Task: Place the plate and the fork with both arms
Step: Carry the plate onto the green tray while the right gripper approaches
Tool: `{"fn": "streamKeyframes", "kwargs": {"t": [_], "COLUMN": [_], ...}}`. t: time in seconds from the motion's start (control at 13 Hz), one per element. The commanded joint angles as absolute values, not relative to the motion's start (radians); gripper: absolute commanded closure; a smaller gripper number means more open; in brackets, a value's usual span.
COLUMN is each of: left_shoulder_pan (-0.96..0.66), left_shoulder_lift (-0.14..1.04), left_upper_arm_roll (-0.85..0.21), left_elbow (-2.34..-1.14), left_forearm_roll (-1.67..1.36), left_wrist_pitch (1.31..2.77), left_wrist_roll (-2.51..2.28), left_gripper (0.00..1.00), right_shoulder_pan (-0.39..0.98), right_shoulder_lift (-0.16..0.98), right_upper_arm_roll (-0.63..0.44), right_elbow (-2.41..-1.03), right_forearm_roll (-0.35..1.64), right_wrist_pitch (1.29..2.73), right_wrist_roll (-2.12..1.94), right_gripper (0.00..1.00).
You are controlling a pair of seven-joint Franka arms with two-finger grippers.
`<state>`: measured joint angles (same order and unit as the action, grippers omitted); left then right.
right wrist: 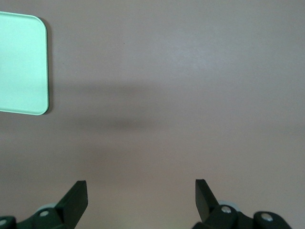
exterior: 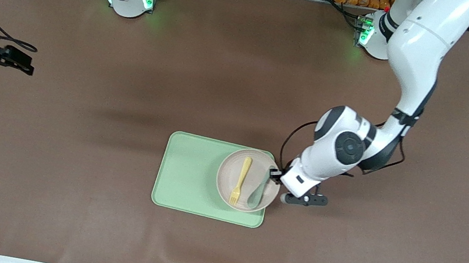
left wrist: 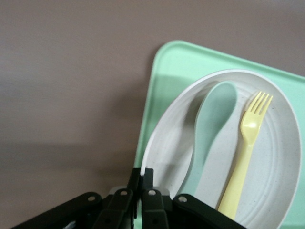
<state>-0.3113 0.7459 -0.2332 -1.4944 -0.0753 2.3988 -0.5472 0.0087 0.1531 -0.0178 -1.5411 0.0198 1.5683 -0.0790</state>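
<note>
- Brown table (exterior: 64, 169) spreads wide, and on it lies the light green tray (exterior: 184, 171), nearer the front camera than both arm bases.
- Left arm reaches down from its base, elbow bent, wrist tilted low at the tray's end toward the left arm's side.
- Right arm moves over bare table at its own end, well apart from the tray.
- Speckled beige plate (exterior: 247, 179) is held up over the tray, at the end toward the left arm.
- Left gripper (left wrist: 141, 183) is pinched tight on the plate's rim.
- Right gripper (right wrist: 141, 195) hangs with jaws wide and empty.
- Yellow fork (exterior: 240, 180) lies in the plate beside a green spoon (exterior: 258, 192).
- Risk, as I judge it: a thin rim pinch could let the plate tilt while lifted, sliding fork and spoon out.
</note>
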Motion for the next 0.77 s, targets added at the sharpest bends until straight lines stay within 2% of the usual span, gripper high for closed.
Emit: {"fn": "streamKeyframes", "kwargs": {"t": [0.0,0.31,0.38,0.46,0.62,0.69], "left_shoulder_pan": [-0.340,-0.360,-0.359,-0.359,-0.342,-0.334], "left_shoulder_lift": [0.834,0.871,0.870,0.861,0.797,0.726], "left_upper_arm_roll": [-0.222,-0.222,-0.222,-0.221,-0.210,-0.195], "left_elbow": [-1.425,-1.427,-1.427,-1.427,-1.433,-1.434], "left_forearm_roll": [-0.074,-0.072,-0.072,-0.068,-0.042,-0.026], "left_wrist_pitch": [2.452,2.530,2.530,2.530,2.496,2.412], "left_wrist_roll": [-0.557,-0.571,-0.584,-0.581,-0.586,-0.583], "left_gripper": [1.00,1.00,0.55,0.01,0.00,0.00], "right_shoulder_pan": [0.020,0.041,0.064,0.096,0.161,0.198], "right_shoulder_lift": [0.202,0.277,0.296,0.314,0.354,0.377], "right_upper_arm_roll": [-0.018,-0.018,-0.018,-0.020,-0.020,-0.018], "right_elbow": [-1.537,-1.536,-1.536,-1.536,-1.534,-1.532], "right_forearm_roll": [0.063,0.101,0.101,0.100,0.101,0.103], "right_wrist_pitch": [1.607,1.664,1.689,1.721,1.793,1.831], "right_wrist_roll": [-0.074,-0.077,-0.077,-0.075,-0.074,-0.074], "right_gripper": [0.00,0.00,0.00,0.00,0.00,0.00]}}
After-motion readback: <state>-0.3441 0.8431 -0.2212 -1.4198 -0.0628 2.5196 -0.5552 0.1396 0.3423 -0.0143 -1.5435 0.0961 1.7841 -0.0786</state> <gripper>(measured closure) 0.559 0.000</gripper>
